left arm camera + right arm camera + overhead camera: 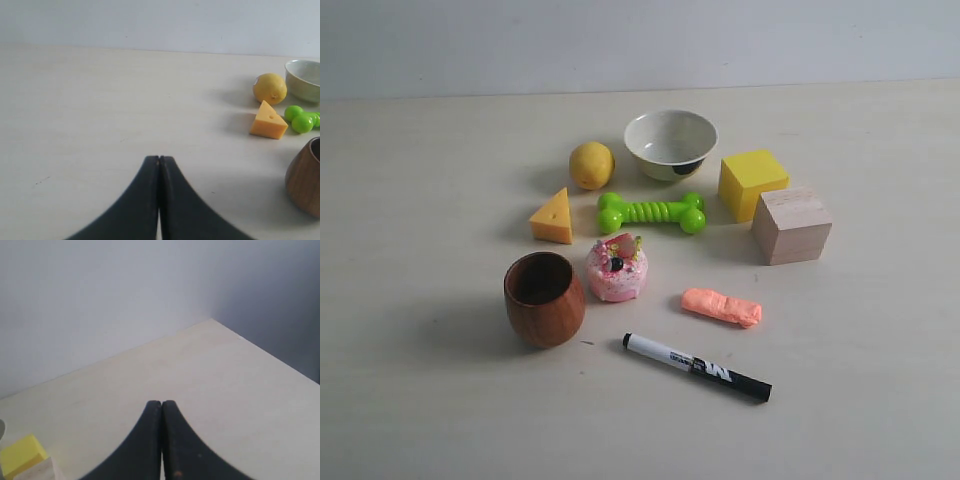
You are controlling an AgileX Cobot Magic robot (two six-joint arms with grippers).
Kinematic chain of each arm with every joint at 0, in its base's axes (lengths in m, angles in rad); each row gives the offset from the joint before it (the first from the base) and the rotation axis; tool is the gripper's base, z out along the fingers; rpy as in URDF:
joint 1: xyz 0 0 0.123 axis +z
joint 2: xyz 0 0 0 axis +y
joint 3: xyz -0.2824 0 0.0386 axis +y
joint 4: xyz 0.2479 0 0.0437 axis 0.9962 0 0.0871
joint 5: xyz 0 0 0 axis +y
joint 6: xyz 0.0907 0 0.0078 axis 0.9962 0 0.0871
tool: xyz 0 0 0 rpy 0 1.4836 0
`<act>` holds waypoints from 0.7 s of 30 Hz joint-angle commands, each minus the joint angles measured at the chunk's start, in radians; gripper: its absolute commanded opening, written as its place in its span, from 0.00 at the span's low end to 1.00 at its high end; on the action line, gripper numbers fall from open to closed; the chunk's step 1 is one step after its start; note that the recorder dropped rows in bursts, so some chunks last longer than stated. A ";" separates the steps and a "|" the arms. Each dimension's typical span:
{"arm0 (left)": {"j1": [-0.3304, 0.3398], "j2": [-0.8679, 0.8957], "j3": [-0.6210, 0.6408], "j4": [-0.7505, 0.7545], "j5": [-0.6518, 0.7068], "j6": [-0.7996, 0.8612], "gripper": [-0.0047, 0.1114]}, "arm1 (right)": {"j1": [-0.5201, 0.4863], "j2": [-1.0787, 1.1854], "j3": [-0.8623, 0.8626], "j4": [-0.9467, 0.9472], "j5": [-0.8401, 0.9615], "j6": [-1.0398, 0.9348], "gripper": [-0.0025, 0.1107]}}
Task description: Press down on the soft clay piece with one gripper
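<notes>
1. Black fingers (142,205) of the left jaws are pressed together on nothing. They hang well above bare desk (75,125), aimed past the cheese wedge (269,120) and lemon (270,88).
2. Right jaws are likewise together and empty, their fingers (150,440) pointing at a far corner of the desk. Only parts of the yellow cube (20,455), wooden block and bowl show beside them. Closed tips probably suit the job, since together they make one blunt pad for pushing rather than gripping.
3. Neither arm shows in the exterior view, so both seem parked well apart from the things.
4. Read from the cake toy (616,268) as dial centre, the soft clay piece (721,307) lies flat at about 4 o'clock. It touches nothing, and neither wrist view shows it. The marker (697,367) sits near its 5 o'clock and the wooden block (791,225) between its 2 and 3 o'clock.
5. Bare desk lies around the clay on every side, so a straight descent from above looks open. It sits on the right half, so the right arm is likely the nearer one.
6. Count: one clay piece, one marker, one cake toy, one wooden cup (544,299), one cheese wedge, one lemon, one bowl (670,143), one green bone toy (651,212), one yellow cube and one wooden block. That makes ten things, and two sets of jaws.
</notes>
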 commanded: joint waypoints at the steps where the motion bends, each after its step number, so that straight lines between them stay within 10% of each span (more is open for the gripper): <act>1: 0.002 -0.006 -0.004 -0.002 -0.010 -0.001 0.04 | -0.007 -0.077 0.059 0.213 -0.058 -0.273 0.02; 21: 0.002 -0.006 -0.004 -0.002 -0.010 -0.001 0.04 | 0.050 -0.304 0.316 0.286 -0.128 -0.434 0.02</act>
